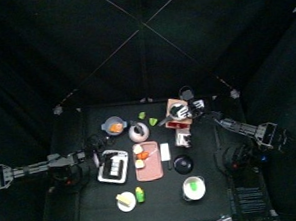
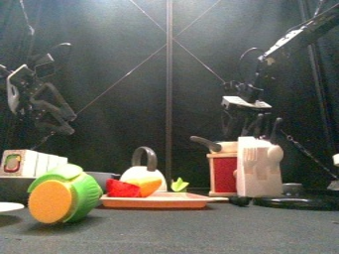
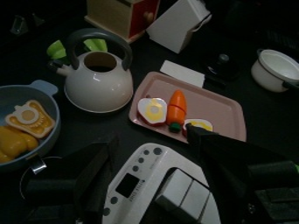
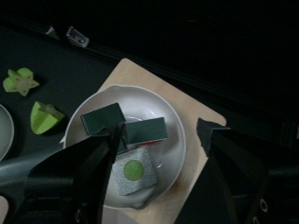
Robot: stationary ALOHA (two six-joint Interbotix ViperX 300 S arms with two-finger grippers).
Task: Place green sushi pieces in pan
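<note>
Right pincer point(image 4: 158, 140) hangs over the round white pan point(image 4: 140, 96). Its two black jaws stand as wide apart as they can go, and it holds nothing. The pan sits on a tan wooden box at the 12 o'clock end of the black counter point(image 1: 161, 197), a bit toward 1 o'clock.

Three green sushi pieces point(image 4: 146, 129) lie inside the pan, right under the gap between the jaws. Two are dark green blocks touching each other. The third piece point(image 4: 135, 171) has a bright green spot on top and lies just beside them, near the pan's rim.

Two more bright green lumps point(image 4: 47, 116) lie on the bare counter, outside the pan. From above they sit at 9 o'clock from the pan, well clear of the jaws.

Over at the counter's 9 o'clock side, the left pincer point(image 3: 158, 166) rests with its jaws wide apart. A white box with buttons point(image 3: 152, 188) shows between them, and I cannot tell if they touch it.
</note>
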